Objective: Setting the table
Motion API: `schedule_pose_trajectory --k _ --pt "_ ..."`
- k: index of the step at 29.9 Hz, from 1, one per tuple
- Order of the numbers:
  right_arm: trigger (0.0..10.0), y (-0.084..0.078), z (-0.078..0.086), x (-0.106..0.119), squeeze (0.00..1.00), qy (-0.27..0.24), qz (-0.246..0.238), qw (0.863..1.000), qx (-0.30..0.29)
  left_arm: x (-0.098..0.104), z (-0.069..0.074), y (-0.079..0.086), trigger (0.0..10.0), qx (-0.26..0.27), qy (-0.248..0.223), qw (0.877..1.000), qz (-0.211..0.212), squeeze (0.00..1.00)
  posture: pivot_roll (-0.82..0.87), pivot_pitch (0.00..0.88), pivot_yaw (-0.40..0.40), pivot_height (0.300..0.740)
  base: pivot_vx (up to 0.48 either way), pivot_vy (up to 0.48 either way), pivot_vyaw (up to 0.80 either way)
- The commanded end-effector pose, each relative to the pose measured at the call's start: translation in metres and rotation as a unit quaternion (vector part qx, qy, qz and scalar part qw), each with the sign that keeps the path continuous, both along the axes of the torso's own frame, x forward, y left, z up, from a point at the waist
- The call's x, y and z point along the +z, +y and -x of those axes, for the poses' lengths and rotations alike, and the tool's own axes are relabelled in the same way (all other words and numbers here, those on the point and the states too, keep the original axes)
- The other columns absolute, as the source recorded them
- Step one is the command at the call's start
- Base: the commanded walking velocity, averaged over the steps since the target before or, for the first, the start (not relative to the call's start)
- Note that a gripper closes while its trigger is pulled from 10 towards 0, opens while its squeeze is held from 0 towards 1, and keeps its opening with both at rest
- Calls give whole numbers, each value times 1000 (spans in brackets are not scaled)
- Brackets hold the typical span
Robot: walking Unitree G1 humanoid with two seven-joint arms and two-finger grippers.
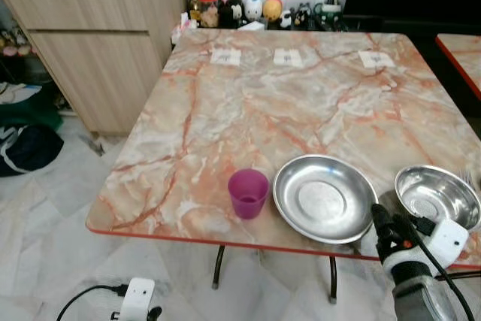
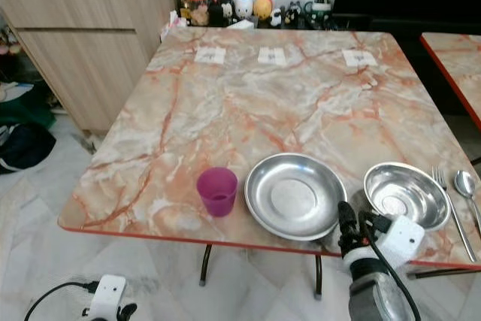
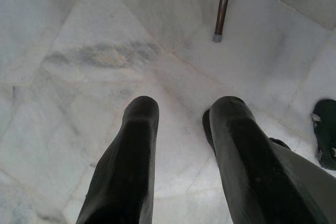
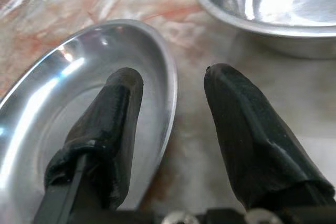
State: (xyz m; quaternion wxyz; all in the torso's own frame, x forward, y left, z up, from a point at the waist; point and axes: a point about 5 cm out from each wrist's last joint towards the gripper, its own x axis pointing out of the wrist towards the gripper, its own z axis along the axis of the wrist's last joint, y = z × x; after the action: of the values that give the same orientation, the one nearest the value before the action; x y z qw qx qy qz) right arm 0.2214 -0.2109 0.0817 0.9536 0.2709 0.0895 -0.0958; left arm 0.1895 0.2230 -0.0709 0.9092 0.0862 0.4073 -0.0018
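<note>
A round steel plate (image 1: 325, 198) lies near the front edge of the marble table (image 1: 301, 103). To its left stands a purple cup (image 1: 248, 193); to its right sits a steel bowl (image 1: 437, 196). A fork (image 2: 452, 212) and a spoon (image 2: 467, 189) lie right of the bowl. My right gripper (image 4: 170, 85) is open, low over the table between plate (image 4: 79, 103) and bowl (image 4: 273, 3), one finger above the plate's rim, holding nothing. My left gripper (image 3: 181, 111) hangs open over the floor.
Three small paper squares (image 1: 288, 56) lie along the table's far side, with jars and figurines (image 1: 255, 9) behind them. A wooden cabinet (image 1: 98, 43) stands at the left, dark bags (image 1: 26, 144) on the floor beside it. Another table's red edge (image 1: 458, 58) is at right.
</note>
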Motion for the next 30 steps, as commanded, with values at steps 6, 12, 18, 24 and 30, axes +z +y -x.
schedule_pose_trajectory --k 6,12,18,24,30 --pt "10000 -6 -5 -5 0 11 -20 1000 -3 -3 7 4 10000 3 14 1000 -7 0 -82 84 0 740 0 0 0" --pt "10000 -12 -9 -12 0 25 -25 999 -11 -3 7 3 10000 2 15 1000 -6 0 -81 82 1 740 0 0 0" --pt "10000 -11 -20 -12 0 23 -34 999 8 -3 7 3 10000 4 14 1000 -7 0 -73 79 -4 740 0 0 0" --pt "10000 -8 -25 -12 0 17 -41 999 16 -3 7 4 10000 7 12 1000 -8 0 -71 78 -4 740 0 0 0" --pt "10000 -8 -25 -12 0 17 -41 999 16 -3 7 4 10000 7 12 1000 -8 0 -71 78 -4 740 0 0 0"
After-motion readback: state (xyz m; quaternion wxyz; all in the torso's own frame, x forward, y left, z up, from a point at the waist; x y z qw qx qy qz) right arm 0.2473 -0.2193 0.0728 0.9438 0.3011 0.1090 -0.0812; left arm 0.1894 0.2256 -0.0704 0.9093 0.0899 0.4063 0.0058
